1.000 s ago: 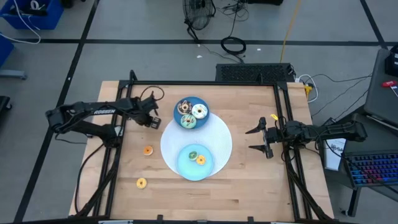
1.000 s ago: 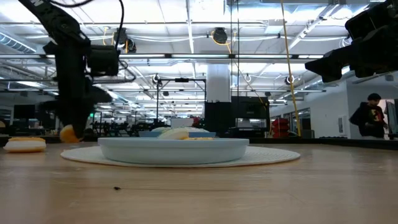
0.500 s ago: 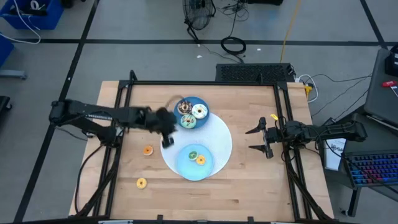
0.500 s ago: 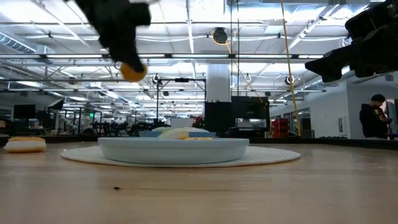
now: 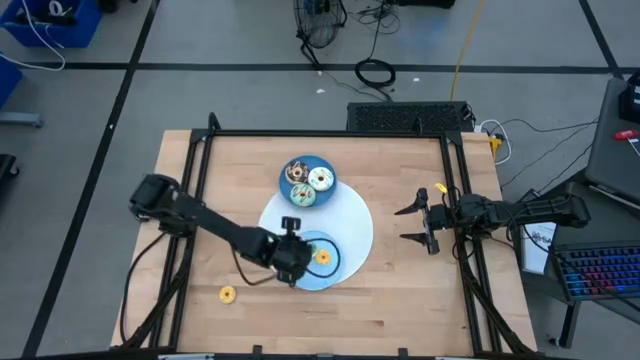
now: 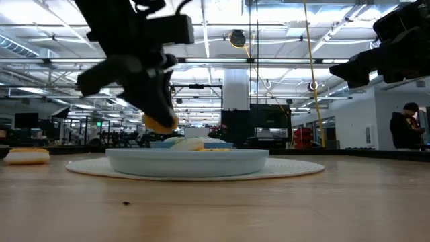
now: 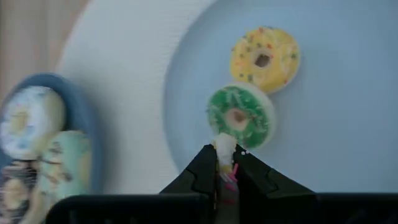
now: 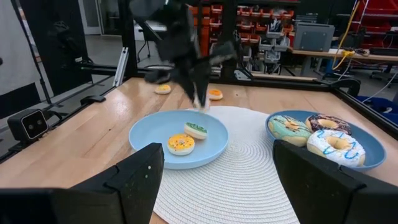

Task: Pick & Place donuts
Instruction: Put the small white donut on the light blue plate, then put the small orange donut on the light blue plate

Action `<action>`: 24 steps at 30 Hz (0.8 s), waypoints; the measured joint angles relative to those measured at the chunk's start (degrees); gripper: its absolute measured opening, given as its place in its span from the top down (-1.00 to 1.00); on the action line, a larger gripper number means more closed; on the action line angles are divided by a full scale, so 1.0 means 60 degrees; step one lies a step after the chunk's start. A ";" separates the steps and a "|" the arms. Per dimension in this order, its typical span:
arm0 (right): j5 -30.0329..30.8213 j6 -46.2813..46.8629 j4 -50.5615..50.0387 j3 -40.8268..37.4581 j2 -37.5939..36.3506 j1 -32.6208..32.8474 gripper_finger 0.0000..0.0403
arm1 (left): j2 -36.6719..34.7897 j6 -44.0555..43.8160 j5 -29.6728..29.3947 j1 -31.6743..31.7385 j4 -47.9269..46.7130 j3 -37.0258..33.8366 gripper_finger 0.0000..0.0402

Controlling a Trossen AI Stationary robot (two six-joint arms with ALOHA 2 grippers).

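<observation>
Our left gripper (image 7: 224, 163), pinched on a small orange-yellow donut (image 6: 159, 123) above the light-blue plate (image 8: 149, 134), risks dropping it onto the green-sprinkled donut (image 7: 239, 117) underneath.

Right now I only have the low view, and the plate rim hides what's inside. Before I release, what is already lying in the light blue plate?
Observer: Two small donuts, a yellow donut and a green donut, lie side by side in the light blue plate.
Operator: Is the left gripper really over the plate?
Observer: Yes. The left gripper, shut on a small donut, hangs over the plate beside the green one.
Operator: Anything on the table besides the one I see?
Observer: The right wrist view shows a loose donut and a second one on the bare wood.
</observation>
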 joint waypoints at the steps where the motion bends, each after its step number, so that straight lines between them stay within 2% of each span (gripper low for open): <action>1: 0.0000 0.0000 0.0001 -0.0001 0.0003 -0.0001 -0.42 | 0.0220 -0.0128 0.0003 -0.0022 -0.0014 0.0090 0.82; 4: 0.0000 0.0000 0.0003 0.0000 0.0008 0.0001 -0.42 | 0.0753 -0.0387 0.0049 -0.0057 0.0019 0.0349 0.84; 7: 0.0000 0.0000 0.0001 -0.0001 0.0010 0.0001 -0.43 | 0.1099 -0.0587 -0.0036 -0.0050 0.0006 0.0547 0.76; 16: 0.0000 0.0000 0.0163 -0.0001 0.0025 0.0001 -0.43 | 0.1194 -0.0727 -0.0348 -0.0063 -0.0092 0.1099 0.15; 20: 0.0000 0.0000 0.0150 0.0002 0.0028 0.0000 -0.43 | 0.1191 -0.1045 -0.0338 -0.0160 -0.1261 0.1669 -0.06; 24: 0.0000 0.0000 0.0148 -0.0001 0.0028 -0.0003 -0.43 | 0.1191 -0.2138 -0.0324 -0.0242 -0.2716 0.2105 -0.18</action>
